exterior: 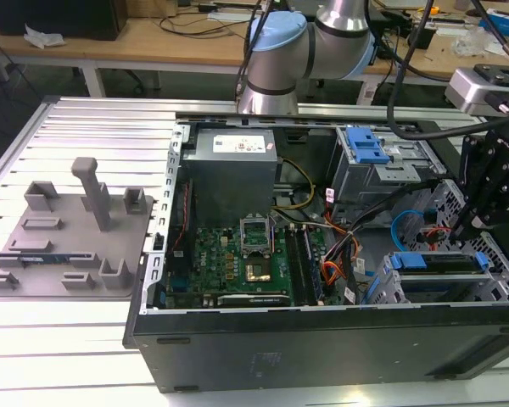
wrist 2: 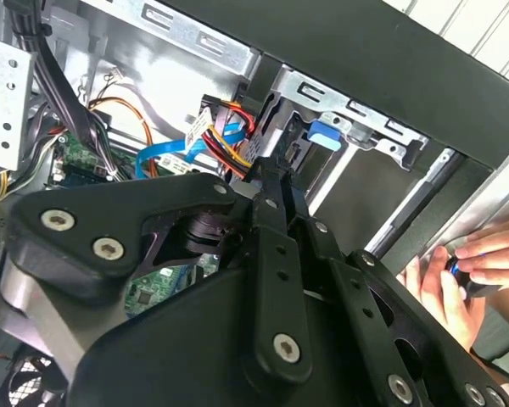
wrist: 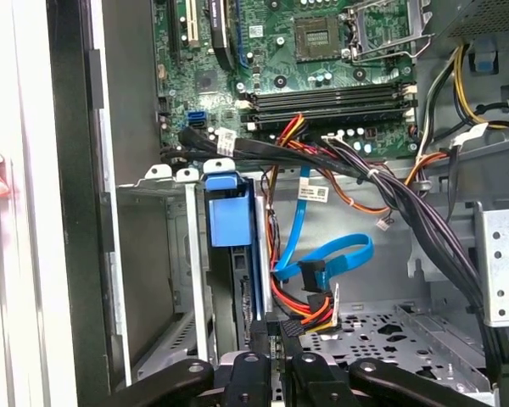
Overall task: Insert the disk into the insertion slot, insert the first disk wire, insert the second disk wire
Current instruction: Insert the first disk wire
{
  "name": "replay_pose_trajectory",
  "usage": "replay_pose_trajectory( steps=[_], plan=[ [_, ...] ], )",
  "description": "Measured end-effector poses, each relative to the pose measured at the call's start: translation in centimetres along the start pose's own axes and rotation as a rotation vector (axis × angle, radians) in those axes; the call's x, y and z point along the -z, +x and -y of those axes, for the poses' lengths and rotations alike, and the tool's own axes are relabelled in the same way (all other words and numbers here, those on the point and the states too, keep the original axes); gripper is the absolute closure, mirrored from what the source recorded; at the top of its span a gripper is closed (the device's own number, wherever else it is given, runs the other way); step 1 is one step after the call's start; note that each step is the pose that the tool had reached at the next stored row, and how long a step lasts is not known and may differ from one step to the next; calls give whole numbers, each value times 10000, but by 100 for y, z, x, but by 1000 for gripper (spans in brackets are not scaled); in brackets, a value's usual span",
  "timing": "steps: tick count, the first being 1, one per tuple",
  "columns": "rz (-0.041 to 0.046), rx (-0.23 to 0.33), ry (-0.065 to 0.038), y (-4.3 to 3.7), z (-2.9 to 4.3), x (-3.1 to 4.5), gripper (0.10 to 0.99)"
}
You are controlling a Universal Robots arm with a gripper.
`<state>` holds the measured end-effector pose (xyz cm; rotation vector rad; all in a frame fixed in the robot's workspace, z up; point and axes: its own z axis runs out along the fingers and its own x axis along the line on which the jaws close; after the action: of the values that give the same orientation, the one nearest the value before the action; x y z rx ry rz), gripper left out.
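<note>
Seating the first disk wire (wrist: 310, 309) needs a straight, gentle push w/ plug square to the port: gripper (wrist: 276, 331) fingers look closed on its black plug, just beside the disk (wrist: 229, 222) in the insertion slot (wrist: 165, 254).

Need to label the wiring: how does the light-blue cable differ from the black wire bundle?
The light-blue cable is a single flat ribbon; the black bundle is many round wires grouped together. The light-blue cable curls into a loop; the black bundle sweeps across the case in a long run. Both lie inside the open case.
</note>
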<state>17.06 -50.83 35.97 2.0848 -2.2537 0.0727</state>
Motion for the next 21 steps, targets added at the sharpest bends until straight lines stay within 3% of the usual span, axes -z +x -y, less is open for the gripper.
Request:
replay_pose_trajectory(
  steps=[6,21],
  plan=[
    [6,-352,-30,20,3,-3,922],
    [5,-265,-23,46,8,-11,922]
  ],
)
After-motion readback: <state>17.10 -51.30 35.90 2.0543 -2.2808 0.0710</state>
